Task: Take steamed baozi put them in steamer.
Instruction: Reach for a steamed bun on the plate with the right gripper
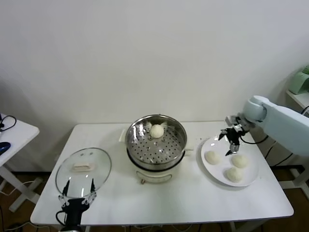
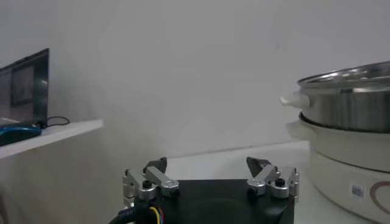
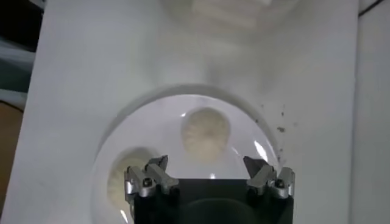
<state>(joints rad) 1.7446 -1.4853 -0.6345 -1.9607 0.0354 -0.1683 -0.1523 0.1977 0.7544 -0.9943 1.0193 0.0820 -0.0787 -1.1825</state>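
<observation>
Currently, task status: one bun of four placed; three left to move.
Steamer (image 1: 155, 140): centre of worktop (image 1: 120, 193); holds one steamed baozi (image 1: 156, 130) at 12 o'clock on perforated floor.
Plate (image 1: 215, 166): at 3 o'clock of steamer; carries remaining three buns (image 1: 212, 157), none yet lifted.
Right pincer (image 1: 231, 141): above plate's 12 o'clock rim, jaws apart, empty; in wrist view poised over one bun (image 3: 206, 130).
Left pincer (image 1: 76, 200): parked at worktop's near edge, 7 o'clock of steamer, jaws apart, idle.
Glass lid (image 1: 83, 170): off, lying flat at 9 o'clock of steamer.
Likely next step: descent onto a plate bun.
</observation>
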